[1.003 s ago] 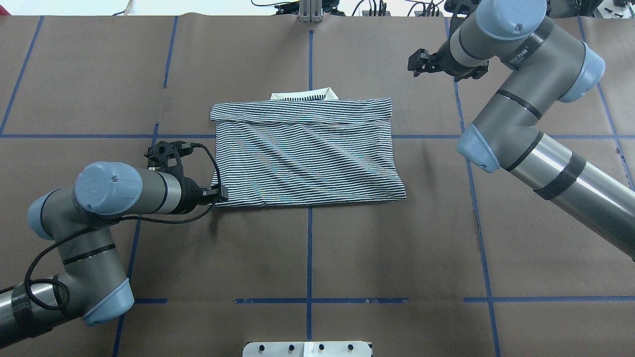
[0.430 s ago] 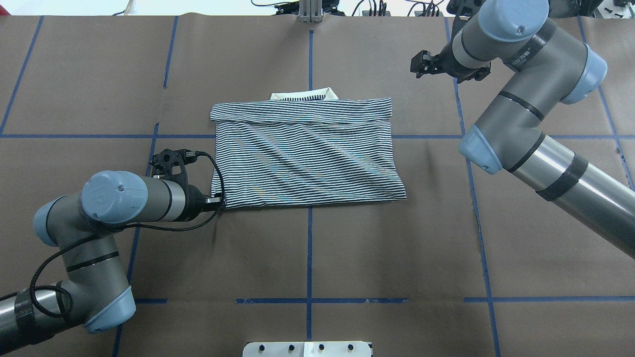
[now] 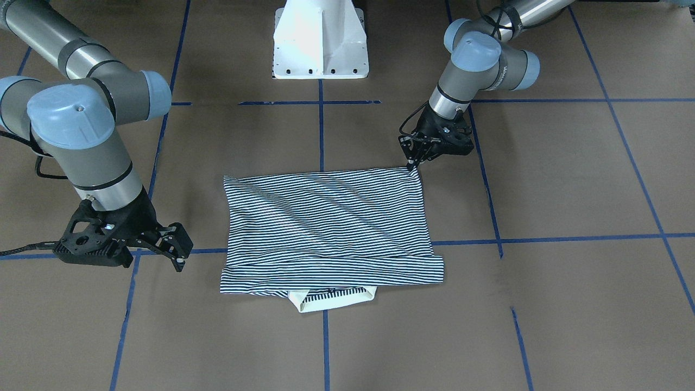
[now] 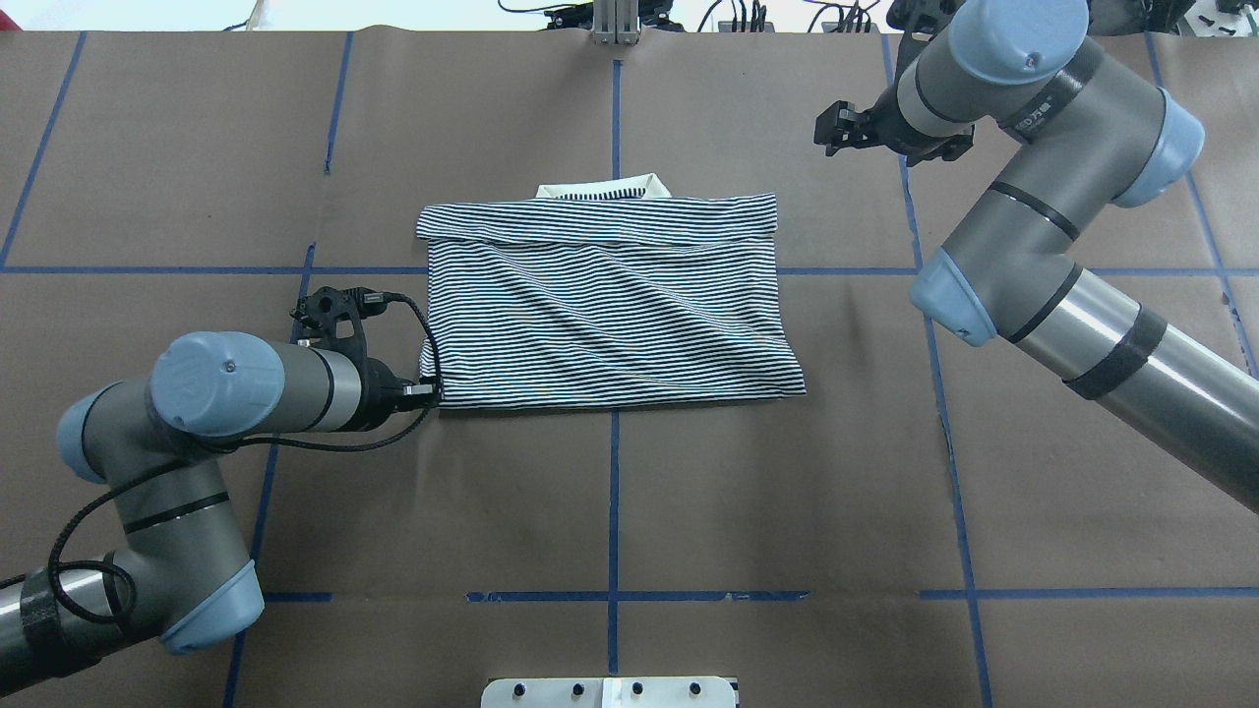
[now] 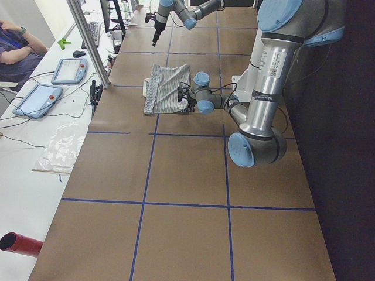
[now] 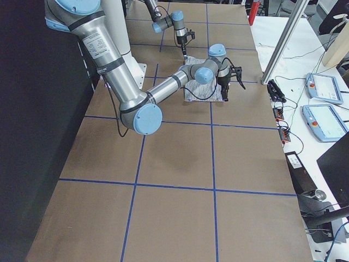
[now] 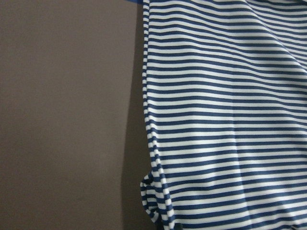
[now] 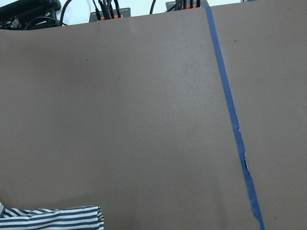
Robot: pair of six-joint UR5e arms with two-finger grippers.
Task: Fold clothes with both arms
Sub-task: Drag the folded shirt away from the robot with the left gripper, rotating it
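1. The shirt [image 4: 610, 324] lies flat in the middle of the table [image 4: 787, 492]. It is already a rough rectangle with no sleeve sticking out. The collar [image 4: 605, 187] shows a little at the far edge, under a band of cloth that is folded over.

2. The left gripper [image 4: 431, 391] is low at the near left corner of the shirt, and its tips touch the edge there. The jaws look narrow. In the left wrist view the cloth puckers at this corner, but I cannot tell if cloth is really between the jaws. I think it is placed here because a corner gives a firm hold for dragging the shirt round.

3. The right gripper [image 4: 829, 128] hangs over bare table beyond the far right corner, apart from the shirt. Its jaws stand apart and hold nothing. Its camera sees only a small bit of the striped corner.

4. My judgement is that the next fold needs two corners lifted together. The right arm is not yet at the cloth, so the left one will probably turn the shirt on the table by itself first; as it pulls alone, the rectangle may skew.
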